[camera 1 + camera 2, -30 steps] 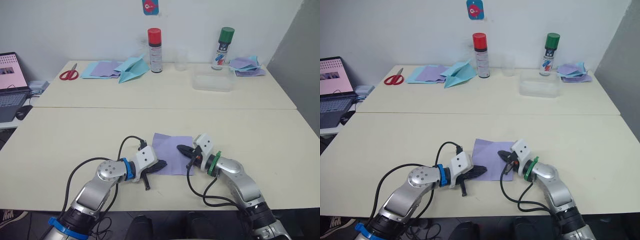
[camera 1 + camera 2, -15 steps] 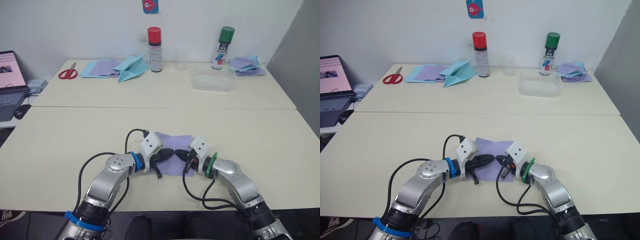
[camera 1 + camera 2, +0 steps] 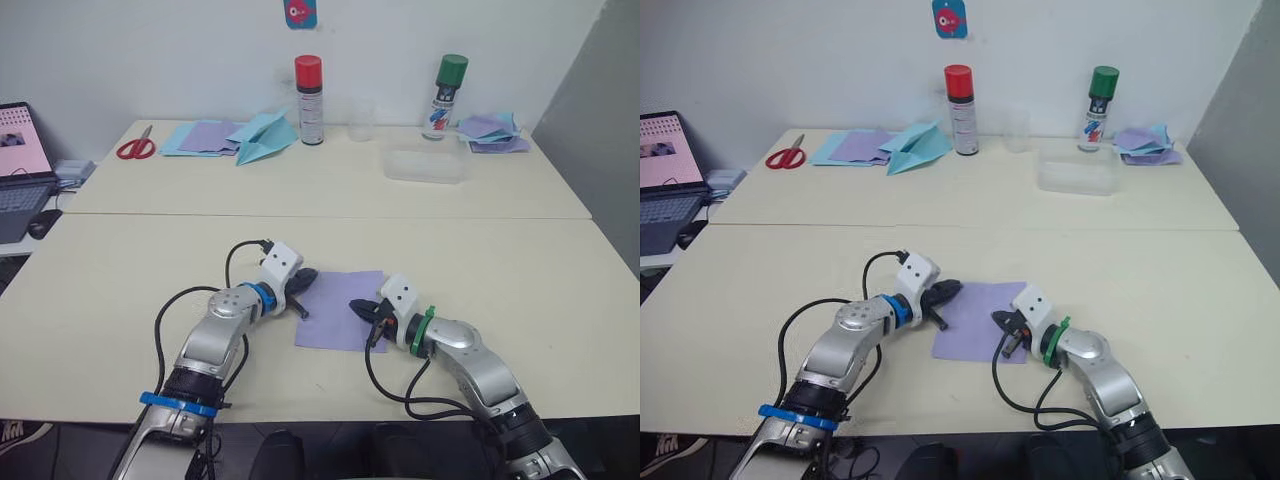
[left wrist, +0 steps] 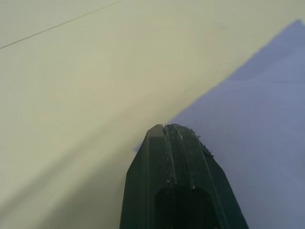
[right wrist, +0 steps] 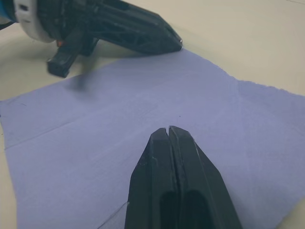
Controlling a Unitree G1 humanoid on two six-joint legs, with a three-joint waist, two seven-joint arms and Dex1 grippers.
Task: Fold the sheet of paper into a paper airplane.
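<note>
1. Lavender-purple sheet of thin paper [image 3: 342, 311] lies flat and unfolded on the cream surface [image 3: 120, 280], near its front edge, between the two grippers.
2. Bare surface lies open on every side of the sheet; the red scissors [image 3: 136, 148], spray cans and light blue folded plane [image 3: 262, 137] stand well apart at the back.
3. Left gripper [image 3: 305, 278] lies low, fingers pressed together holding nothing, tip at the sheet's far left corner.
4. Right gripper [image 3: 358, 307] rests its tip on the sheet's right part, fingers likewise closed and empty.
</note>
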